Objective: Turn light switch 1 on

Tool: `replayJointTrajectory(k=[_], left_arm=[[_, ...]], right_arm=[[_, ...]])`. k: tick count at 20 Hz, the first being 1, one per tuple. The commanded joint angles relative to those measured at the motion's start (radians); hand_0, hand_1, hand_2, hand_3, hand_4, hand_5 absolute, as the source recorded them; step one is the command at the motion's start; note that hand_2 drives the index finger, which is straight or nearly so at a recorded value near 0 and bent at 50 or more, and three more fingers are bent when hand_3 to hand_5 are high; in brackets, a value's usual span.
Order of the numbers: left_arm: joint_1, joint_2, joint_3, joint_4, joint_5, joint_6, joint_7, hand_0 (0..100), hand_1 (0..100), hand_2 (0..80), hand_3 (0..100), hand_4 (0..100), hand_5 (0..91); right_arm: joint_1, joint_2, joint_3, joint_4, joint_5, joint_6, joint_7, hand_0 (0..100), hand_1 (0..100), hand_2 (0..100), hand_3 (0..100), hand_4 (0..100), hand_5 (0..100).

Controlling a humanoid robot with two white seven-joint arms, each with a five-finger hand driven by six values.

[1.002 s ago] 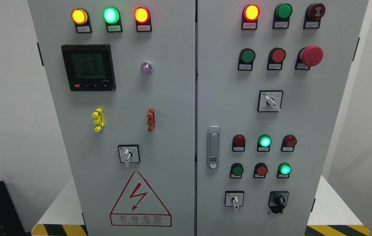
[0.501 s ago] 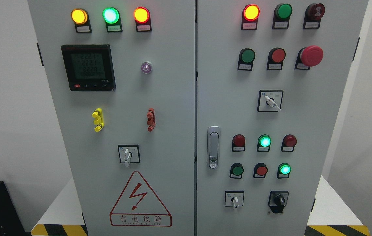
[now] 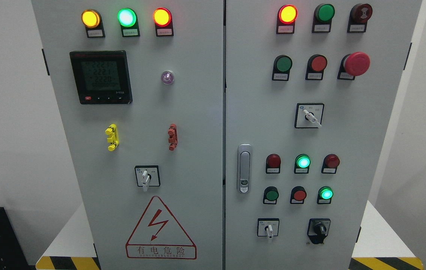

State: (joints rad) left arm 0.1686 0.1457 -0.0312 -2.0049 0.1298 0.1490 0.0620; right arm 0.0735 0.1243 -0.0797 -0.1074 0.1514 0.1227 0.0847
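Facing us square-on is the grey cabinet [image 3: 182, 112], its two doors meeting at a centre seam, so every control sits at reach height and in plain view. We see neither hand, so we cannot tell how either is set; the reach is under way, we judge.

The largest fitting is one black meter [image 3: 101, 77] on the left door, with one warning triangle [image 3: 161, 228] low down, presumably to caution before anyone opens it. One door latch [image 3: 244, 168] sits by the seam on the right door.

Next we count one red mushroom button [image 3: 356, 63], set proud, likely for a quick slap.

Selector switches number four: one on the left door [image 3: 147, 176], three on the right [image 3: 309, 115], [image 3: 268, 227], [image 3: 319, 229]. Labels are too small to read, so we cannot say which is light switch 1.

Lit lamps number six: three top left [image 3: 127, 17], one top right [image 3: 288, 14], two green lower right [image 3: 303, 162].
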Motion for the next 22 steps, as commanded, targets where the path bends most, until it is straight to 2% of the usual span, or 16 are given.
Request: replayJointTrajectory(k=[1, 4, 9, 13, 17, 22], left_arm=[[-0.098, -0.084, -0.171, -0.075, -0.084, 0.037, 0.036, 41, 73, 33.7, 58, 65, 48.9], [-0.141, -0.124, -0.231, -0.074, -0.091, 0.07, 0.142, 42, 74, 33.8, 58, 65, 48.7], [-0.158, -0.169, -0.263, -0.072, -0.093, 0.095, 0.231, 42, 76, 36.6, 57, 65, 48.5], [-0.169, -0.181, -0.256, -0.069, -0.09, 0.098, 0.251, 38, 78, 39.8, 57, 65, 47.7], [-0.172, -0.184, -0.237, -0.068, -0.09, 0.1, 0.26, 27, 77, 41.6, 59, 65, 47.6], [-0.175, -0.198, -0.173, -0.066, -0.087, 0.121, 0.272, 23, 78, 43.4, 60, 66, 48.3]], right_arm=[[0.0, 0.0, 0.0, 0.0, 0.0, 0.0, 0.0, 30, 0, 0, 0, 0, 0], [0.0, 0.0, 0.001, 0.0, -0.001, 0.0, 0.0, 30, 0, 0, 0, 0, 0], [0.0, 0.0, 0.0, 0.0, 0.0, 0.0, 0.0, 30, 0, 0, 0, 0, 0], [0.0, 0.0, 0.0, 0.0, 0.0, 0.0, 0.0, 30, 0, 0, 0, 0, 0], [0.0, 0.0, 0.0, 0.0, 0.0, 0.0, 0.0, 30, 0, 0, 0, 0, 0], [0.0, 0.0, 0.0, 0.0, -0.001, 0.0, 0.0, 30, 0, 0, 0, 0, 0]])
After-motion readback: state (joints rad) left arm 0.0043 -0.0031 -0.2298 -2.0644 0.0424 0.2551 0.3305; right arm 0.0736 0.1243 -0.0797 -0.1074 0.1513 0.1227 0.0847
